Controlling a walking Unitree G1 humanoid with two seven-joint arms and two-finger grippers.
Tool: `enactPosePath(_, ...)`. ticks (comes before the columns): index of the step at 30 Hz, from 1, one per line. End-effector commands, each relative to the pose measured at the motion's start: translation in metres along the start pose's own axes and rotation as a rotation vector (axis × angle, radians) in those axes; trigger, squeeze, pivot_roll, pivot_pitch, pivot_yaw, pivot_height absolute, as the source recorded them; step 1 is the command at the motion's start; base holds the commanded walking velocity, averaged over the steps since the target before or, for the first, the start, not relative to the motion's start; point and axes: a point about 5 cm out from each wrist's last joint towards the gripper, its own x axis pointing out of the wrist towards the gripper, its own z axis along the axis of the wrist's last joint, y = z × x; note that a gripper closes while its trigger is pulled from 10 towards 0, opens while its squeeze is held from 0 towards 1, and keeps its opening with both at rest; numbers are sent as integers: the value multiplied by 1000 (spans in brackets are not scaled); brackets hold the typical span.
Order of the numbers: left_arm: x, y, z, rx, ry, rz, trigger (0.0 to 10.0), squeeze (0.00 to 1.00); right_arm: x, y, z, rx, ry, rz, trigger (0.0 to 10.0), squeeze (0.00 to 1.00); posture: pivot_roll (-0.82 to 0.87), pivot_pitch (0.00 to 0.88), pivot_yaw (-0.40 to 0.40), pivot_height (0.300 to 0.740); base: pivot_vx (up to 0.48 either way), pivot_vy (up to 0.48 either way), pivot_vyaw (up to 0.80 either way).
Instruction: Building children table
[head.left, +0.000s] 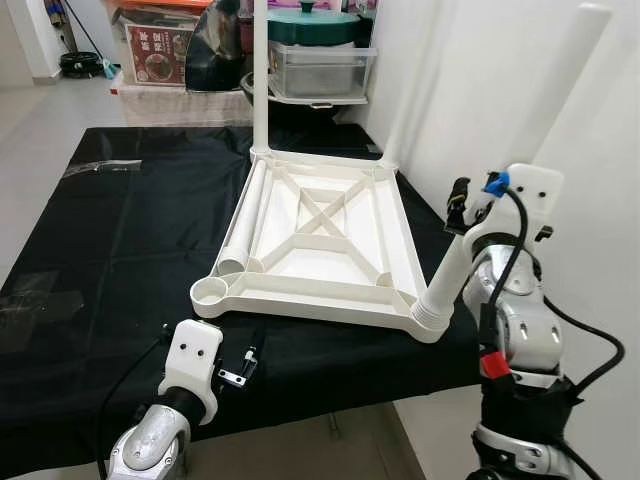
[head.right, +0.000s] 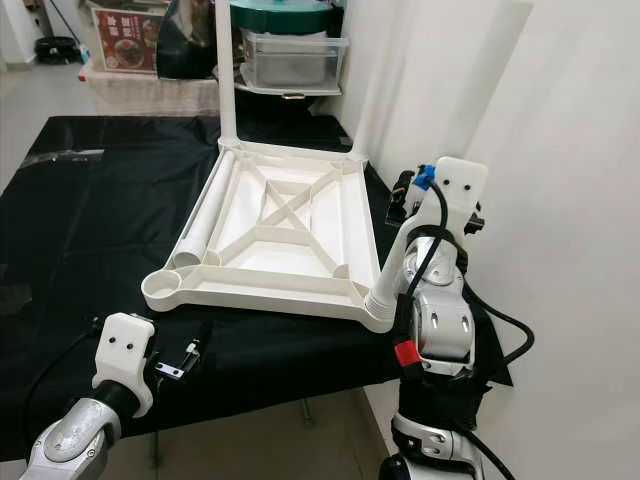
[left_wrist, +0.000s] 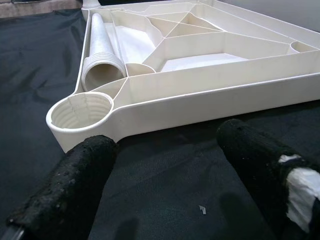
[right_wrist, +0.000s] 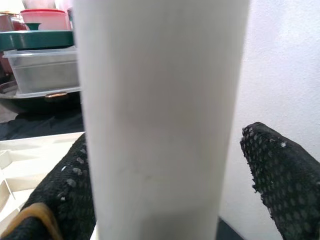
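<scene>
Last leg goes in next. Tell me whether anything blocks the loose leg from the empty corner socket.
Nothing visible does. The loose leg lies inside the upturned tabletop, its threaded end just behind the empty socket. The left gripper hovers open before that corner.

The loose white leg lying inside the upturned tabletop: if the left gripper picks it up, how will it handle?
The loose leg is a smooth round tube, so it will probably roll or slip between the fingers. It looks hollow, so likely light and stiff. The ribbed end near the empty socket may offer better grip.
</scene>
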Motion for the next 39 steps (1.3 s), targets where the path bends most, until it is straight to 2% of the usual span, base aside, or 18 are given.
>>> enactPosePath(1, 0, -2, -5, -9, 19, -8, 10000, 0, 1, -3, 7, 9, -13, 5, 10000, 0, -4, 0, -105, 740, 0, 0, 0)
enactPosePath(4, 0, -2, -5, -10, 18, -13, 10000, 0, 3, -14, 11, -19, -31, 39, 10000, 0, -8, 0, -99, 740, 0, 0, 0)
enactPosePath(9, 1, -2, -5, -9, 17, -17, 10000, 0, 6, -21, 13, -37, -29, 74, 10000, 0, -9, 0, -95, 740, 0, 0, 0)
enactPosePath(11, 1, -2, -5, -8, 18, -20, 10000, 0, 11, -27, 14, -56, -14, 130, 10000, 0, -10, 0, -92, 740, 0, 0, 0)
enactPosePath(20, 1, -2, -6, -5, 19, -25, 10000, 0, 18, -30, 14, -63, 29, 246, 10000, 0, -11, 0, -85, 740, 0, 0, 0)
enactPosePath(24, 2, -2, -5, -3, 18, -30, 10000, 0, 24, -30, 13, -19, 65, 333, 10000, 0, -10, 0, -84, 740, 0, 0, 0)
enactPosePath(27, 2, -1, -5, 1, 19, -29, 10000, 0, 30, -33, 9, 51, 112, 404, 10000, 0, -1, 0, -89, 740, 0, 0, 0)
enactPosePath(34, 1, 0, -6, 1, 21, -26, 10000, 0, 36, -40, 7, 71, 121, 462, 10000, 0, 1, 0, -93, 740, 0, 0, 0)
enactPosePath(36, 0, 0, -6, 1, 23, -24, 10000, 0, 40, -45, 8, 84, 126, 527, 10000, 0, 1, 0, -94, 740, 0, 0, 0)
enactPosePath(39, 0, 0, -6, 1, 23, -24, 10000, 0, 41, -47, 9, 89, 118, 554, 10000, 0, 1, 0, -94, 740, 0, 0, 0)
